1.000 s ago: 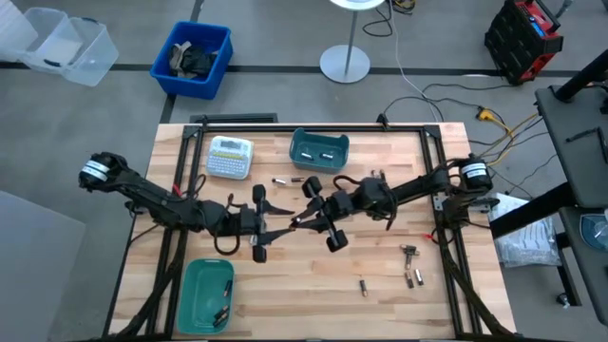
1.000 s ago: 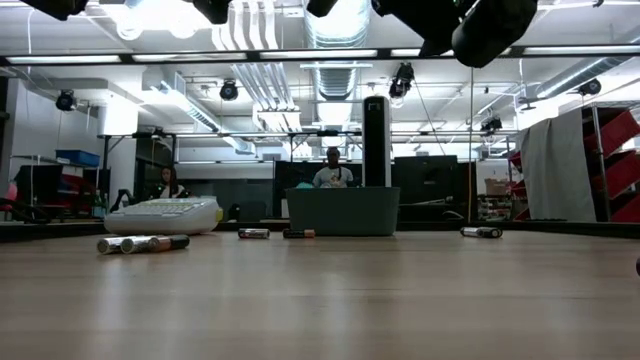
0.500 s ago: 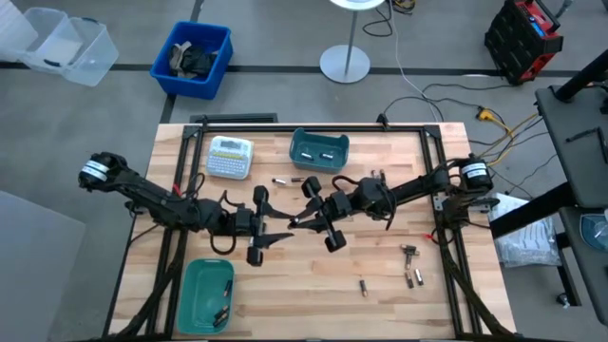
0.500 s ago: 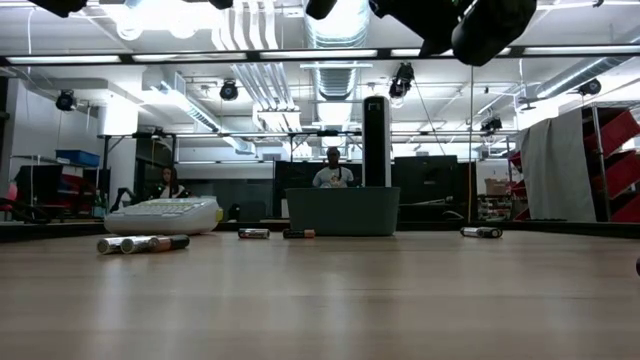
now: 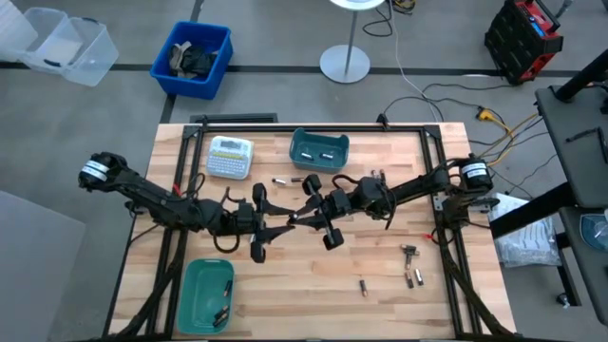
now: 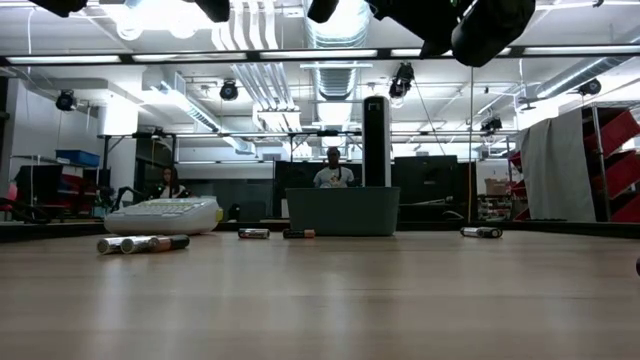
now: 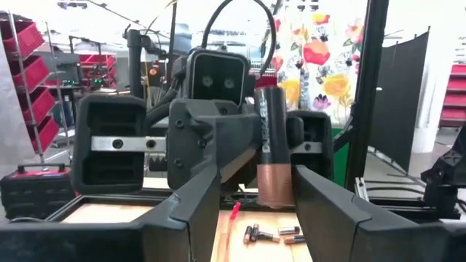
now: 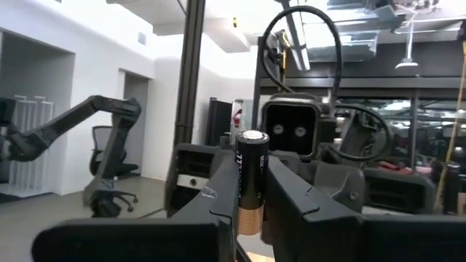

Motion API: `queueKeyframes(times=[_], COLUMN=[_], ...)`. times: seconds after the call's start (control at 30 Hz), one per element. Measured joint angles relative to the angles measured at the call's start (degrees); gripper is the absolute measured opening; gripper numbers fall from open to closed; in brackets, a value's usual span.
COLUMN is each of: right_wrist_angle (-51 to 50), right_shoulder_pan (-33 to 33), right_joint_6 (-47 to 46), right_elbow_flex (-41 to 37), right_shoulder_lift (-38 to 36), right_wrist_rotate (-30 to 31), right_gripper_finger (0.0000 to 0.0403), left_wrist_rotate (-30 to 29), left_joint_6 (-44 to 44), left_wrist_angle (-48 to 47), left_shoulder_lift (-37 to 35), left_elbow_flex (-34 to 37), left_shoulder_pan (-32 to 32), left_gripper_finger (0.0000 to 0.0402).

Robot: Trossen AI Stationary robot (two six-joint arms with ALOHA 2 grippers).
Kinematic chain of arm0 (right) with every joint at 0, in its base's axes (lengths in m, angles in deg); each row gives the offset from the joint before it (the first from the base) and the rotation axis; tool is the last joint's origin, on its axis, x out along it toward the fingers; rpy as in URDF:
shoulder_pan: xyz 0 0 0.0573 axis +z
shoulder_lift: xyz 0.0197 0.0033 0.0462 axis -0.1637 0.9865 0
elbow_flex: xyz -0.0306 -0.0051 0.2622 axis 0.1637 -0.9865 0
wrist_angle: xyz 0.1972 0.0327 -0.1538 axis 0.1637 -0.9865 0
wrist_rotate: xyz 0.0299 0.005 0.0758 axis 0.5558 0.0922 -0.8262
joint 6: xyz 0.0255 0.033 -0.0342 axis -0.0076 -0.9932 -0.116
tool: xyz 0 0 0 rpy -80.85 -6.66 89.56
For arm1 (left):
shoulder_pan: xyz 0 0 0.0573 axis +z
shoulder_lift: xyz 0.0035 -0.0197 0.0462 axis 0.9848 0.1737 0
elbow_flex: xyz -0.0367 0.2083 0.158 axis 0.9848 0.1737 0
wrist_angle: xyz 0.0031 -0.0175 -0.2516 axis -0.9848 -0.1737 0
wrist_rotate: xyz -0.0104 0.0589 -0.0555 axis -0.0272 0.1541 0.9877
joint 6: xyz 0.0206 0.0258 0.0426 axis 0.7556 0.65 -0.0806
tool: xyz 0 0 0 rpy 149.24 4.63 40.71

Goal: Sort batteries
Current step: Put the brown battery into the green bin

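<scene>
Nearest in the right wrist view, a black-and-copper cylindrical battery (image 8: 251, 182) stands upright, pinched between the right claw (image 8: 256, 200)'s dark fingers (image 8: 313, 200). The left wrist view shows the same battery from the other side, upright just beyond the left claw (image 7: 256, 191), whose fingers are spread apart with nothing between them. From above, both dark arms stretch well above the pale wooden surface (image 5: 380, 285) and meet claw to claw near its middle, the left claw (image 5: 277, 229) facing the right claw (image 5: 302, 218); the battery itself is too small to make out there.

The high view alone shows the green plastic bin (image 5: 201, 294) at the near left corner with a few small batteries inside, and about four loose grey batteries (image 5: 410, 275) near the right front. Farther back lie two more loose batteries (image 5: 285, 180), beside a teal rectangular bin (image 5: 319, 150) and a white label-maker with keypad (image 5: 230, 156). The low view shows several batteries (image 6: 142, 243) lying on the table. Two people sit in the room beyond.
</scene>
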Motion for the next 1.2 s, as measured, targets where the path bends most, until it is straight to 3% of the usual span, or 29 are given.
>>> queueKeyframes(times=[0.6, 0.93, 1.2], right_wrist_angle=[-1.7, -1.9, -2.3], right_shoulder_pan=[0.0, 0.0, 0.0], right_joint_6=[0.9, 1.3, 0.3], right_elbow_flex=[0.0, 0.0, 0.0], right_shoulder_lift=[0.0, -0.1, -0.1], right_wrist_rotate=[1.0, 1.1, 1.0], right_gripper_finger=[0.0035, 0.0034, 0.0069], left_wrist_rotate=[1.3, 1.1, 1.2], left_joint_6=[0.0, 0.0, 0.0], left_wrist_angle=[-0.1, -0.1, -0.3], left_shoulder_lift=[0.0, 0.0, 0.0], left_elbow_flex=[0.0, 0.0, 0.0], left_shoulder_pan=[0.0, 0.0, -0.3], left_gripper_finger=[0.0148, 0.0028, 0.0028])
